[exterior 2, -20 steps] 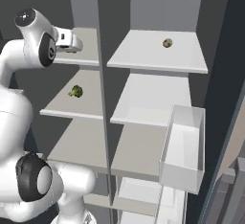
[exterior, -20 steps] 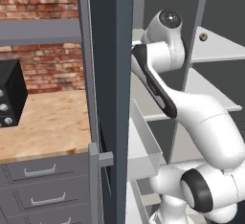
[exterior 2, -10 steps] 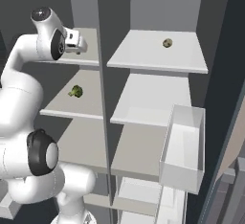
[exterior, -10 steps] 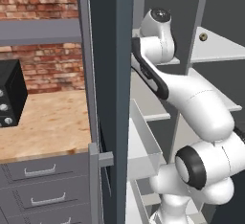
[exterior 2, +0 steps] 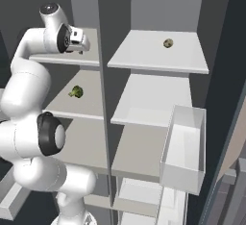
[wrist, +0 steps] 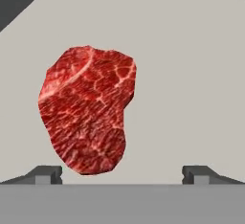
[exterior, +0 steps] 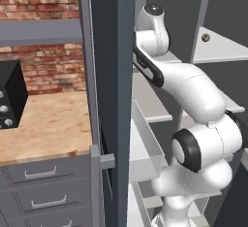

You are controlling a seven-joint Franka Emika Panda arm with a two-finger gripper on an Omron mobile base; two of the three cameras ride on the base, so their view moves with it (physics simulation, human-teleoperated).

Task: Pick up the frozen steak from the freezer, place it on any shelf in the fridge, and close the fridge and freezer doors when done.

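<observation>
**Claw spread over the steak, grab not yet made**

Claw (wrist: pixel 122 173) stands with its two dark tips wide apart and nothing between them, looking down at the marbled dark-red frozen steak (wrist: pixel 86 109). Steak lies flat on a pale-grey freezer shelf board (wrist: pixel 191 74). Its lower end sits just beside the left tip; the right tip is well apart from it, so the meat is off-centre toward the left of the span.

Left to right across the right base view: white arm reaches up with the claw (exterior 2: pixel 81 45) over the upper board of the narrow grey freezer compartment (exterior 2: pixel 84 106); one board lower, a small green item (exterior 2: pixel 75 92); past the divider, the wider fridge compartment with its broad pale shelf (exterior 2: pixel 158 53) carrying a small olive-brown ball (exterior 2: pixel 167 43); then a white door bin (exterior 2: pixel 185 149).

Step in hand, as I judge it: the approach for the pick. Next move calls for shifting the claw to centre the steak between the tips, lowering to the board, then closing. Transfer to a fridge shelf and both doors remain.
</observation>
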